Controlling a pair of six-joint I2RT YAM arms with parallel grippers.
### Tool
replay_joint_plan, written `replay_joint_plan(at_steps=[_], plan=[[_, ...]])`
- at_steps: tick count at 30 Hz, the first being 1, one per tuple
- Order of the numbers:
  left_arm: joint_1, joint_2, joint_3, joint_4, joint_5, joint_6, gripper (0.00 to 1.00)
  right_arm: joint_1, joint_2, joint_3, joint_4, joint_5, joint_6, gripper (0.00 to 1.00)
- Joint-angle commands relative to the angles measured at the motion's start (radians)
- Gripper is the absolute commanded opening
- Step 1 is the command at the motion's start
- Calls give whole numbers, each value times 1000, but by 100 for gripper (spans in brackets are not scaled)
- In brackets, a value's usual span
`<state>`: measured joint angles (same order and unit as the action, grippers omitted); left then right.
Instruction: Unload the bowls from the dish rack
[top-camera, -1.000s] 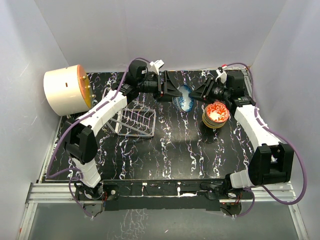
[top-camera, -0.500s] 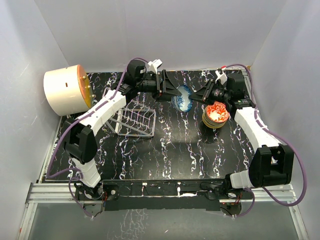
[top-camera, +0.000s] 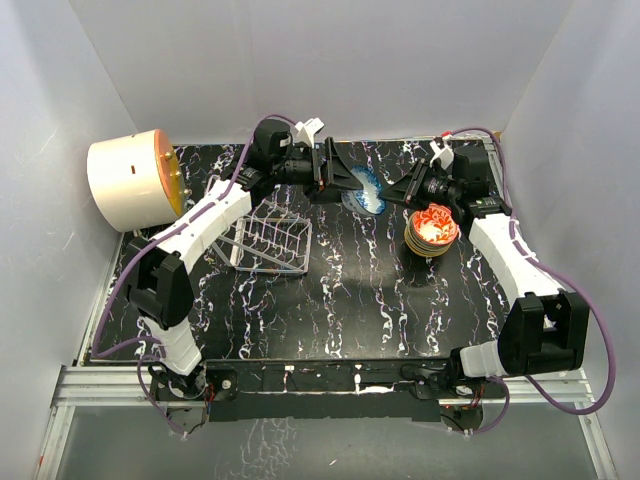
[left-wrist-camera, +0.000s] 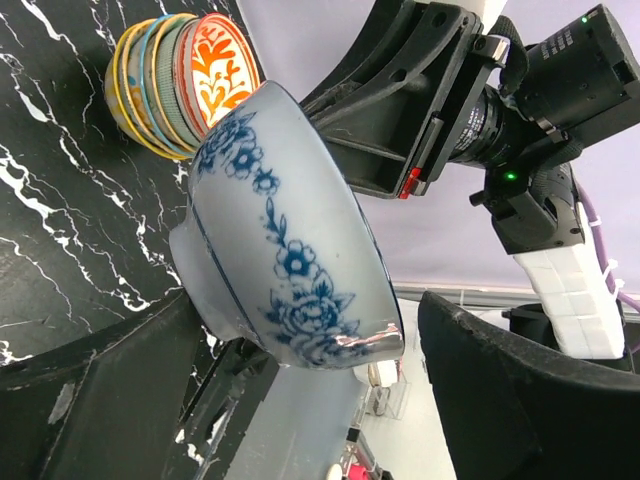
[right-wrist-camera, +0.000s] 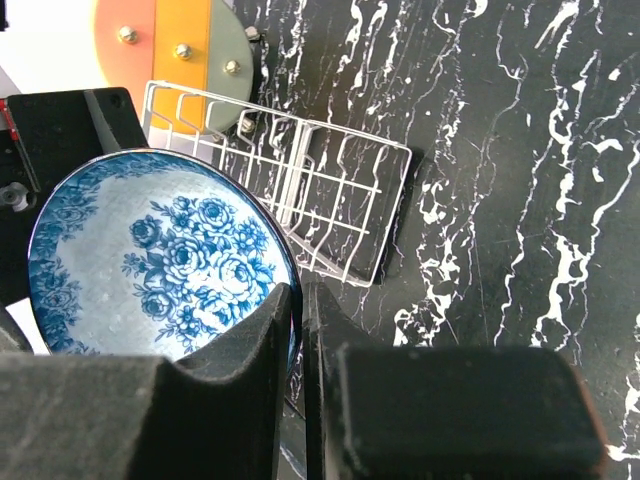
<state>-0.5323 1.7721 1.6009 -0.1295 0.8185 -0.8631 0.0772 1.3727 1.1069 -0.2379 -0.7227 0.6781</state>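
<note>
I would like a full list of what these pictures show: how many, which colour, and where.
blue-flowered bowl: one, white and blue, in the air between both arms.
stacked bowls: about five, red-orange on top, yellow and teal rims, table's right.
dish rack: one, silver wire, left of centre, no bowls inside.
cylinder: one, cream and orange, far left.
table: one, black marbled.
left fingers: black, spread around the held bowl.
right fingers: black, pinching its rim.
</note>
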Motion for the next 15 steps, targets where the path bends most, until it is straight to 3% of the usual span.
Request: replay_joint_plan(at_steps=[1, 15], plan=[[-3, -102, 34, 8, 4, 5, 88, -1, -41, 62, -22, 47, -37, 8], [53, -176, -21, 11, -100, 4, 97, -6, -67, 73, -117, 173, -65, 8]])
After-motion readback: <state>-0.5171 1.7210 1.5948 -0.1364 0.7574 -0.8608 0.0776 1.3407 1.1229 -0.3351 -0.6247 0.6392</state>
